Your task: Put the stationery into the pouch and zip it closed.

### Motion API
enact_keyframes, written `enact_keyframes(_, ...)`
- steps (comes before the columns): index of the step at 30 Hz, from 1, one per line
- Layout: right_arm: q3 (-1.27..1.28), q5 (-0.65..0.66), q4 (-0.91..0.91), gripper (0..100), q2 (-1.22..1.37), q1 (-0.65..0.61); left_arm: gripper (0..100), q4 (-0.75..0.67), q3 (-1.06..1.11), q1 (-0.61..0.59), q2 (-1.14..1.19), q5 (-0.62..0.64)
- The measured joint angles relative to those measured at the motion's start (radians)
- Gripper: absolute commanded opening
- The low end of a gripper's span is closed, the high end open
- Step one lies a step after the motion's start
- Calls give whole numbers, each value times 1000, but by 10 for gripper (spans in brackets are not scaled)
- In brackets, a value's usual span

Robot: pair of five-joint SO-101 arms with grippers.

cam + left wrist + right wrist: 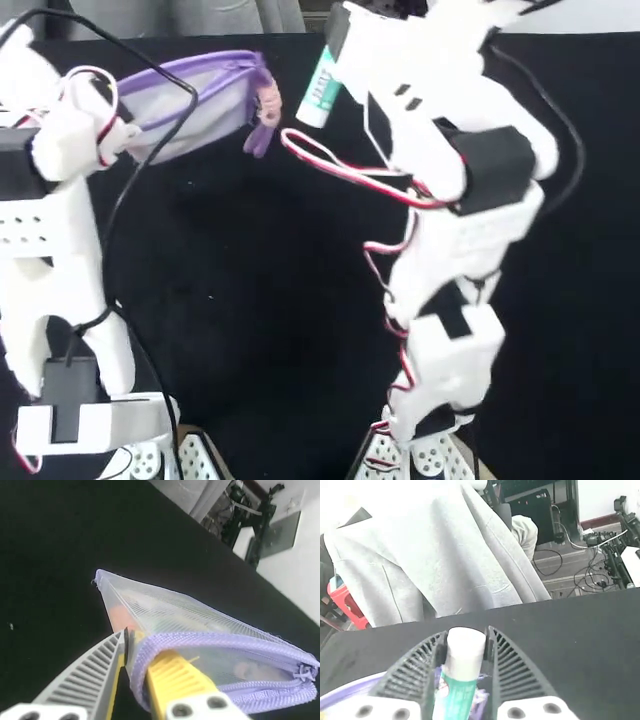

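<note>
A clear mesh pouch (195, 105) with a purple zipper hangs in the air at the back left, its mouth open. My left gripper (134, 652) is shut on the pouch's edge (165, 645), one finger inside and one outside. Some pinkish items show through the mesh (120, 616). My right gripper (465, 645) is shut on a green and white glue stick (460, 680). In the high view the glue stick (321, 88) hangs tilted, just right of the pouch's purple zipper pull (262, 118) and apart from it.
Black cloth (260, 300) covers the table. Red and white cables (340, 170) loop from the right arm near the pouch. A person in a grey top (430, 560) sits behind the table's far edge.
</note>
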Motion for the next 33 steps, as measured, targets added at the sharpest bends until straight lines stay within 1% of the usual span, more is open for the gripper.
enact_keyframes(4, 160, 0, 0, 11, -144, 0, 30, 0, 17, 54, 0, 0)
enact_keyframes(8, 267, 0, 0, 11, -252, 0, 30, 0, 37, 92, 0, 0)
enact_keyframes(13, 345, 51, -5, 11, -276, 0, 30, 0, 55, 143, 0, 0)
enact_keyframes(18, 420, 68, -38, 11, -276, 0, 30, 0, 55, 189, 0, 0)
enact_keyframes(24, 482, 68, -55, 11, -276, 0, 30, 0, 55, 189, 0, 0)
enact_keyframes(33, 508, 68, -55, 11, -394, 0, 30, 0, 55, 189, 0, 0)
